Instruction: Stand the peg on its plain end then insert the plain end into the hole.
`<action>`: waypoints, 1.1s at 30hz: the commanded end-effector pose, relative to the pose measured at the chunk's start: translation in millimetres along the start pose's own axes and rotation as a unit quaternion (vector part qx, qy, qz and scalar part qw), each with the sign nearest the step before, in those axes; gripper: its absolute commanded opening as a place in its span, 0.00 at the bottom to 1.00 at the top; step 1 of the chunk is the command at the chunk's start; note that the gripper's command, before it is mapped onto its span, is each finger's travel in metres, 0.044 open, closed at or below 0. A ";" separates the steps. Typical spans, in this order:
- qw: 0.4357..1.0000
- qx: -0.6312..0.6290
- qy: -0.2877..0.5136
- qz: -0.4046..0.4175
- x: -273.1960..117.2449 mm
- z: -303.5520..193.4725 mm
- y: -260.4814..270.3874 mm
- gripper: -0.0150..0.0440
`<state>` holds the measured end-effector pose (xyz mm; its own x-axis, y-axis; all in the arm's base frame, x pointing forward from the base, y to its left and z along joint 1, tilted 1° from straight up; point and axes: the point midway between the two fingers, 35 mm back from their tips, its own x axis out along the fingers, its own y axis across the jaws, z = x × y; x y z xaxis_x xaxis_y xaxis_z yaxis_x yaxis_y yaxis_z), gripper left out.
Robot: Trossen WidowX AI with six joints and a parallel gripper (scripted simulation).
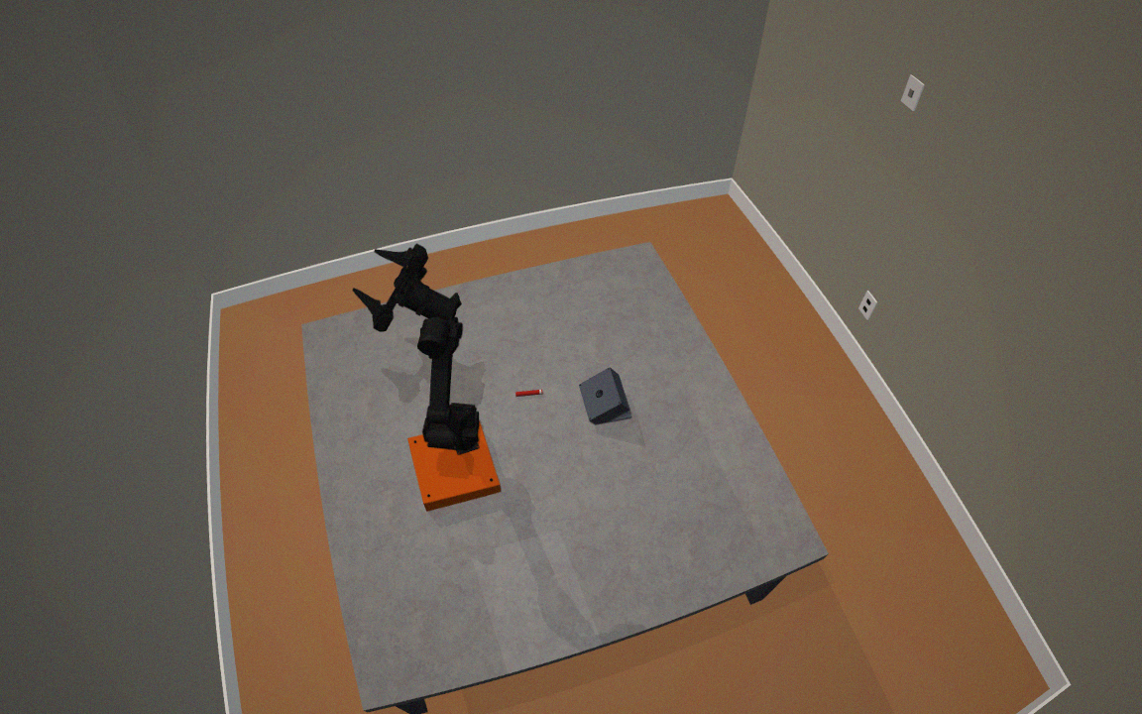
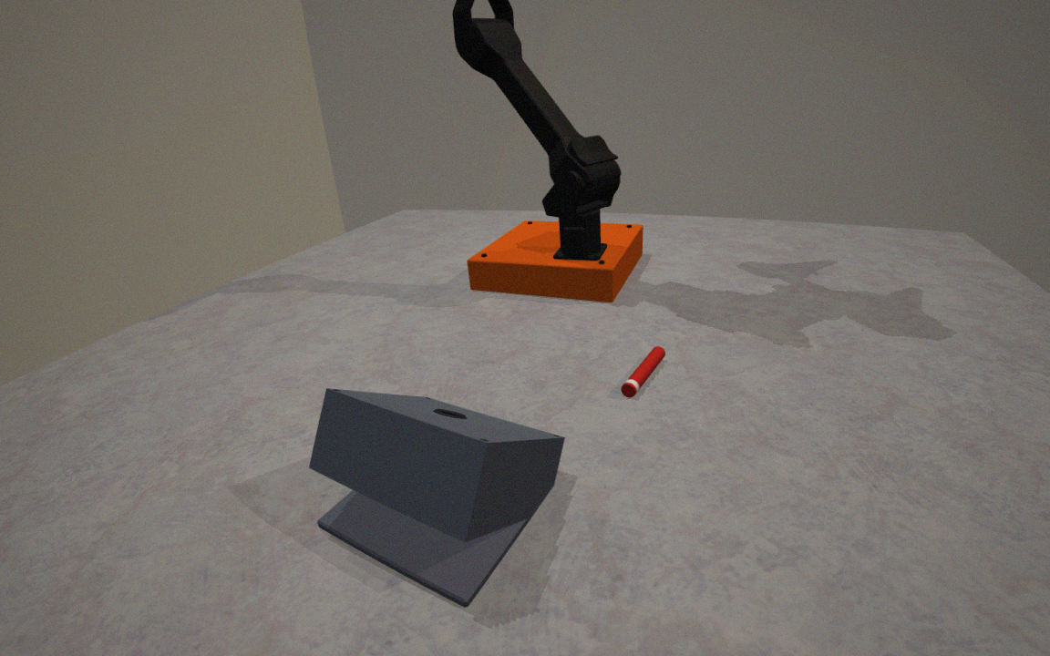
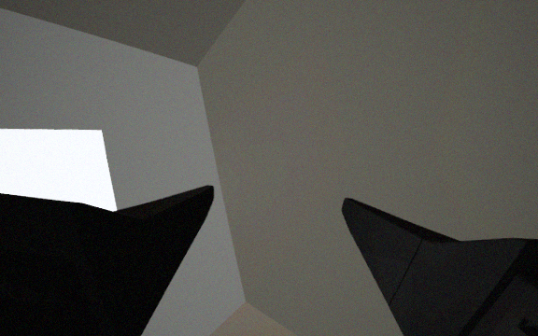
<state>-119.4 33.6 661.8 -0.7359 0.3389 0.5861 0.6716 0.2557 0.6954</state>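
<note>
A red peg (image 1: 527, 392) (image 2: 645, 369) lies flat on the table. Its white band is at the end nearer the sloped panel. The grey sloped panel (image 1: 608, 407) (image 2: 398, 465) stands on the table beyond the peg from the robot, with one round dark hole (image 1: 598, 393) (image 2: 450, 414) in its upper face. My gripper (image 1: 364, 270) (image 3: 279, 198) is wide open and empty. It is raised high, well away from the peg and the panel, with its fingers pointing away from them. Its fingertips are cut off at the top of the exterior view.
The arm stands on an orange base block (image 1: 455, 475) (image 2: 540, 277) on the grey table (image 1: 646, 533) (image 2: 838, 489). The panel has a flat foot plate (image 2: 431, 542) under it. The wrist view shows only my gripper fingers, walls, a bright white rectangle (image 3: 35, 163) and a bit of floor.
</note>
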 end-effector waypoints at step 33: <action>0.884 0.390 -0.022 0.256 -51.3 144.4 103.5 1.00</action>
<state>-15.7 155.9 650.5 -0.3773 0.5799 0.7221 0.8063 0.5893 -0.0520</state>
